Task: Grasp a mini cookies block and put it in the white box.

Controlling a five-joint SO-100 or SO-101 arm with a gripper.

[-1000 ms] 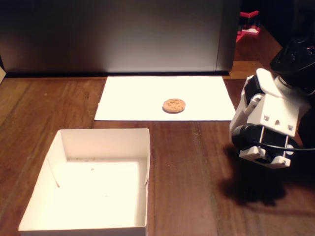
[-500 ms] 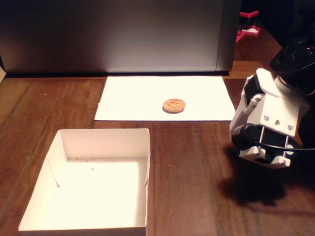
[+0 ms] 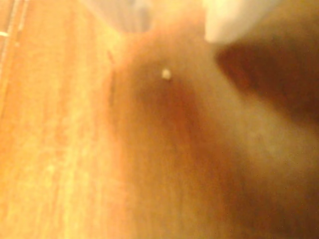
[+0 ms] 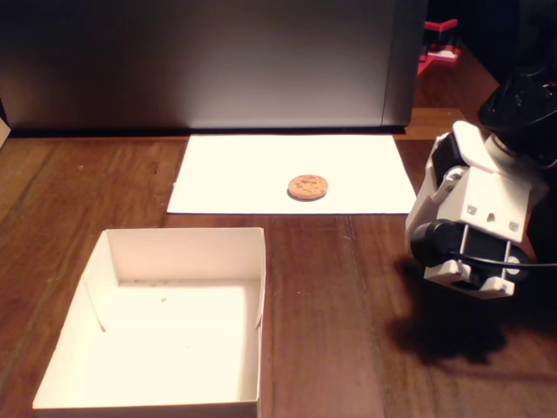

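Note:
In the fixed view the mini cookies block (image 4: 307, 186), a round golden-brown cookie with dark specks, lies on a flat white sheet of paper (image 4: 226, 174) at the back of the table. The white box (image 4: 254, 261) stands open at the front left, holding only a few crumbs. My arm (image 4: 474, 213) is folded at the right edge, far right of the cookie and the box. Its gripper end (image 4: 470, 277) hangs low over the wood, and its jaws do not show clearly. The wrist view is blurred and shows only wood close up, with neither cookie nor box.
A grey panel (image 4: 200, 61) stands upright along the back behind the paper. Brown wooden tabletop (image 4: 339, 305) lies between the box and the arm. In the wrist view a blurred white shape (image 3: 229, 20) sits at the top and a pale speck (image 3: 166, 74) on the wood.

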